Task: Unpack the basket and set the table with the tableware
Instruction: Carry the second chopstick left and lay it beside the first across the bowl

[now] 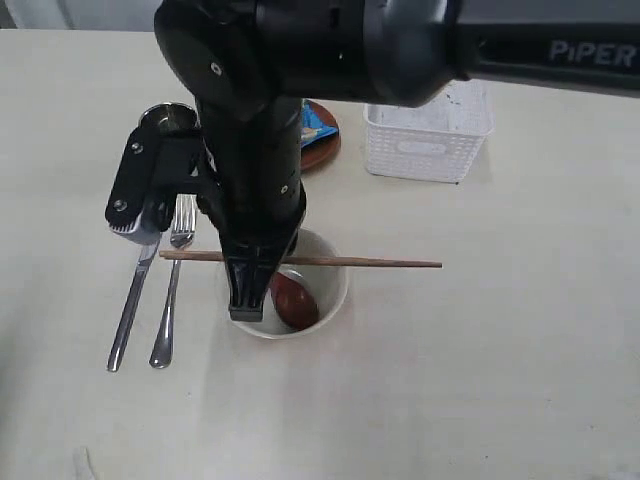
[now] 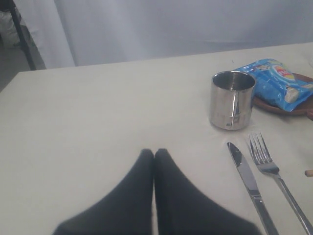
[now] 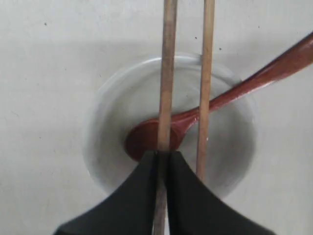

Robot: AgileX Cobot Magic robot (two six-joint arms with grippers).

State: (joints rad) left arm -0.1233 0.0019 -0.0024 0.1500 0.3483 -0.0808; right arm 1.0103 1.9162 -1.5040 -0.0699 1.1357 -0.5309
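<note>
An off-white bowl (image 1: 325,290) stands on the table (image 1: 480,360) with a reddish-brown wooden spoon (image 1: 293,300) in it. Two chopsticks (image 1: 380,263) span the bowl. My right gripper (image 3: 163,154) hangs over the bowl (image 3: 98,147), shut on one chopstick (image 3: 166,88); the other chopstick (image 3: 205,88) lies beside it, above the spoon (image 3: 230,93). Left of the bowl lie a steel knife (image 1: 128,315) and fork (image 1: 168,300), with a steel cup (image 1: 165,115) behind. My left gripper (image 2: 154,152) is shut and empty above bare table, near the knife (image 2: 247,178), fork (image 2: 271,169) and cup (image 2: 233,100).
The white basket (image 1: 428,140) stands at the back right. A dark brown plate (image 1: 325,150) beside it carries a blue chip bag (image 1: 318,122). The right arm (image 1: 250,150) reaches in from the upper right and hides part of the cup and plate.
</note>
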